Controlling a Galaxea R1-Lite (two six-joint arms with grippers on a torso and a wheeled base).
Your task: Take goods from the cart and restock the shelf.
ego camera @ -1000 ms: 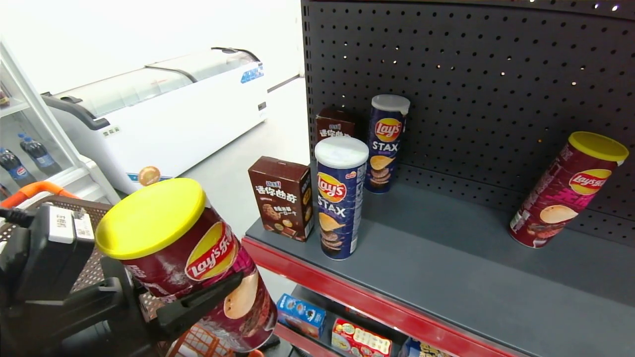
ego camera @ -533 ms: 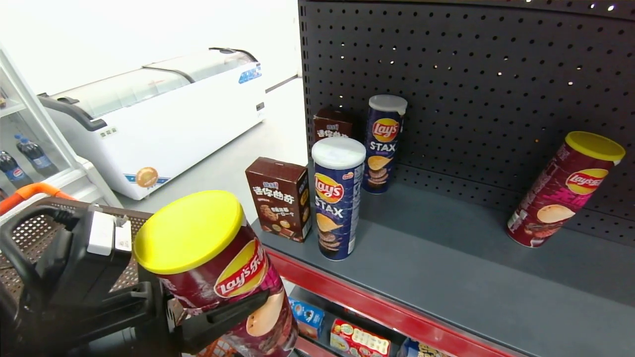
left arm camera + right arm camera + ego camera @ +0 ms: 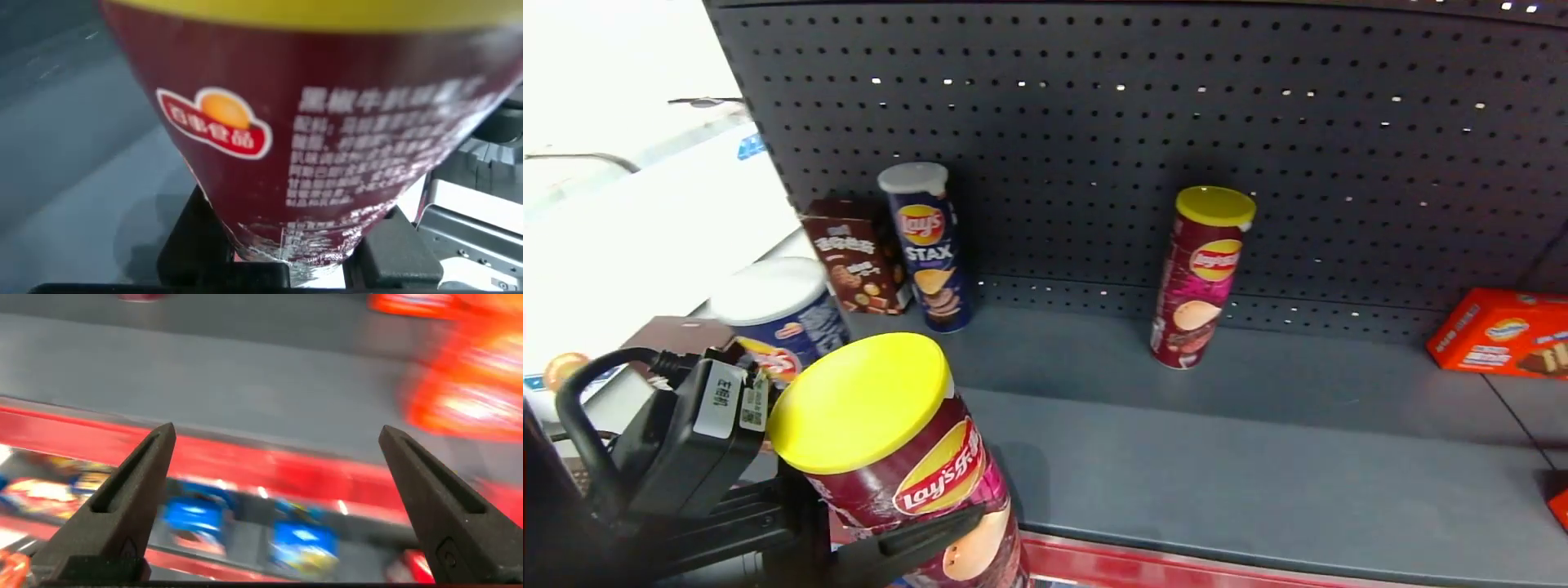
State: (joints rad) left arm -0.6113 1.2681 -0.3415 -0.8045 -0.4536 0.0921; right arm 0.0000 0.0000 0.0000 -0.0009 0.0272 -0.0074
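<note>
**Can held at the shelf edge.** The can (image 3: 907,457) is gripped in the left end effector (image 3: 890,513). Its fingers (image 3: 915,541) are clamped on the maroon wall low down, well under the yellow lid (image 3: 859,402). The left wrist view shows the same low hold.

I have the can at the front of the shelf (image 3: 1176,441), with its base near the red lip (image 3: 1176,570) and not yet set down. A blue can (image 3: 778,314) stands just beyond the end effector, on its left. Well ahead and to its right, a twin can (image 3: 1201,278) stands by the pegboard (image 3: 1094,106), with bare shelf between.

The right end effector (image 3: 282,510) gapes wide and carries nothing, hovering off the lip.

The step in hand, as I judge it, is placing the can. To do it well I should:
- carry the base clear over the lip;
- steer right of the blue can and keep the held can upright;
- lower it until the base bears on the shelf, and only then let go.
</note>
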